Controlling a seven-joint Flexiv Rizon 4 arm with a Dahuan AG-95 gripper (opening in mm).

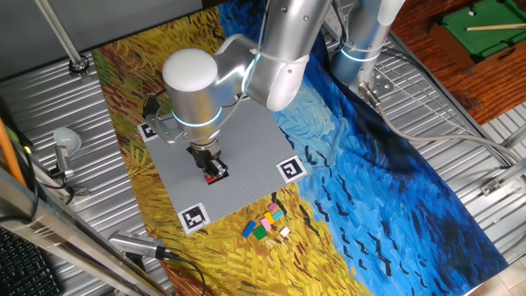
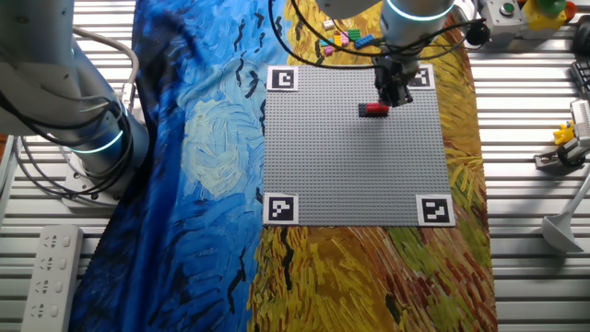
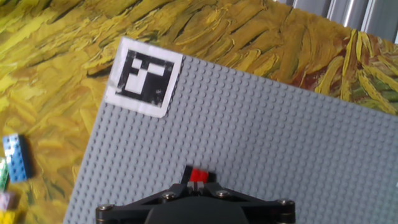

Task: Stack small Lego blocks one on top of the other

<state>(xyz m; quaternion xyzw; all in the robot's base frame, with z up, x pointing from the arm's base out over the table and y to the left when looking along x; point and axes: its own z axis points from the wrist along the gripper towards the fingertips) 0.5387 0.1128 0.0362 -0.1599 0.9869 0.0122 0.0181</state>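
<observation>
Beneath where tool [image 3: 198,182] pinches: studded red brick [image 3: 198,175]

red block [image 3: 198,175] sits beneath the jaws on the grey baseplate [image 3: 280,143]; blue block [image 3: 17,157] off its edge.

One grey studded baseplate [image 2: 355,166] lies on the bench. It carries four black-and-white square markers, one at each corner [image 2: 282,78] [image 2: 421,77] [image 2: 280,208] [image 2: 436,210]. One red brick [image 2: 373,110] sits on the plate. Off the plate lies one loose cluster of small bricks [image 1: 265,223]; yellow, green, pink, orange and white ones show there, but they are too small and crowded to count exactly. The hand view shows one blue brick [image 3: 17,157].
</observation>
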